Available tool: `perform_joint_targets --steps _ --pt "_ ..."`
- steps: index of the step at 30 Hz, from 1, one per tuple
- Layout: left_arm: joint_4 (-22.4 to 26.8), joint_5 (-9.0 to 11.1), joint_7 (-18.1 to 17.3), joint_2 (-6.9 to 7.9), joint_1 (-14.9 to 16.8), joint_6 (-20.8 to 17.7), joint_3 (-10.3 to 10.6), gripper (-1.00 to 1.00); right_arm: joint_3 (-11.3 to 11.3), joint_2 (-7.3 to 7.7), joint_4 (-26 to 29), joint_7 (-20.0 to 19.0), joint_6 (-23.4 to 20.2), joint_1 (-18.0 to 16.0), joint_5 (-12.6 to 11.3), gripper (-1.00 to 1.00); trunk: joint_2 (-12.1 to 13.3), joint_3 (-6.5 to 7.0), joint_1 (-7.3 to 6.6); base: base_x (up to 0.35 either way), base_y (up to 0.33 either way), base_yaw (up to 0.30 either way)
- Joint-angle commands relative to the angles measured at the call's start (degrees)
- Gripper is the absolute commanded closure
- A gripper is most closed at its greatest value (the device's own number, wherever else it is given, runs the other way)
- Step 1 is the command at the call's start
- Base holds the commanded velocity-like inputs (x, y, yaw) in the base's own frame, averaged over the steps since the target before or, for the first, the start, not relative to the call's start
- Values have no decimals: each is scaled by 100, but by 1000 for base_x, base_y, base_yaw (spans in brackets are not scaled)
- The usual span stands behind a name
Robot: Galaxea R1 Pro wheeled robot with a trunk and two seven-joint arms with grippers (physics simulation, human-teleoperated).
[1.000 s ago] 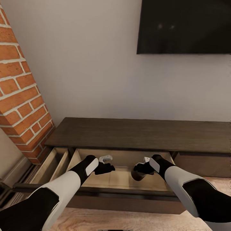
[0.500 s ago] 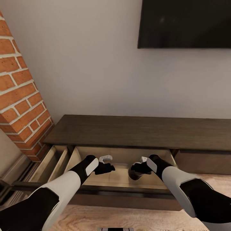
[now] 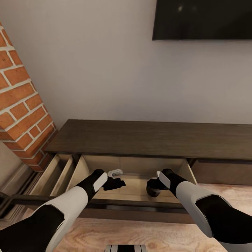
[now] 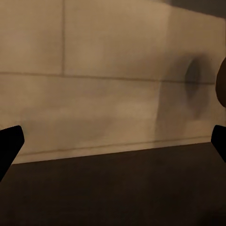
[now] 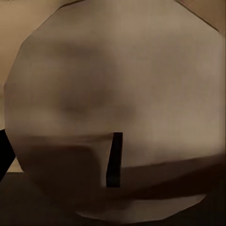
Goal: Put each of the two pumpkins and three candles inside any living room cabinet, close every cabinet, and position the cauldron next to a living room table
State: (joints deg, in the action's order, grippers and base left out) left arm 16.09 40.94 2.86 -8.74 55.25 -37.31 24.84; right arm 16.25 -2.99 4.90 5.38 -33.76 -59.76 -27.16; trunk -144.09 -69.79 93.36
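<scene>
A: What is the right gripper (image 3: pixel 154 184) doing over the open drawer (image 3: pixel 134 175)?

B: It hangs inside the pulled-out middle drawer of the cabinet (image 3: pixel 150 138), with a candle (image 3: pixel 153 191) right beneath it, low over the beige drawer floor. In the right wrist view the candle's pale flat top (image 5: pixel 113 108) and dark wick sit very close to the camera.

A: Clamped on it?

B: I cannot tell. One dark fingertip (image 5: pixel 4 150) shows at the picture's edge beside the candle, so the jaws could be around it or just let go.

A: And the left gripper (image 3: pixel 117 182)?

B: Its jaws stand wide apart, empty, over the same drawer floor, with the candle off to its side. It seems to be waiting clear of the drop.

A: Why the drawer?

B: My guess: this is a candle being stowed; the drawer must be shut afterwards
</scene>
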Motion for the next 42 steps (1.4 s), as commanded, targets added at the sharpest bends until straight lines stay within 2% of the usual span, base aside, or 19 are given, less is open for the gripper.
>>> perform_joint_targets --steps 1,8,19,34,42 --pt "8 55 30 3 3 -14 38 -100 29 0 11 43 -26 -1 -62 100 -2 -5 -1 0 0 0" --pt "7 55 30 3 3 -13 38 -100 27 0 11 43 -15 -1 -65 100 -2 -5 -1 19 0 0" --pt "7 55 30 3 3 -13 38 -100 27 0 11 43 44 -1 -70 100 -2 -8 -1 217 0 7" --pt "8 55 30 3 3 -13 38 -100 27 0 11 43 45 -1 -70 100 -2 -118 -1 6 0 129" --pt "8 55 30 3 3 -13 38 -100 27 0 11 43 45 -1 -70 100 -2 -144 -1 0 0 -180"
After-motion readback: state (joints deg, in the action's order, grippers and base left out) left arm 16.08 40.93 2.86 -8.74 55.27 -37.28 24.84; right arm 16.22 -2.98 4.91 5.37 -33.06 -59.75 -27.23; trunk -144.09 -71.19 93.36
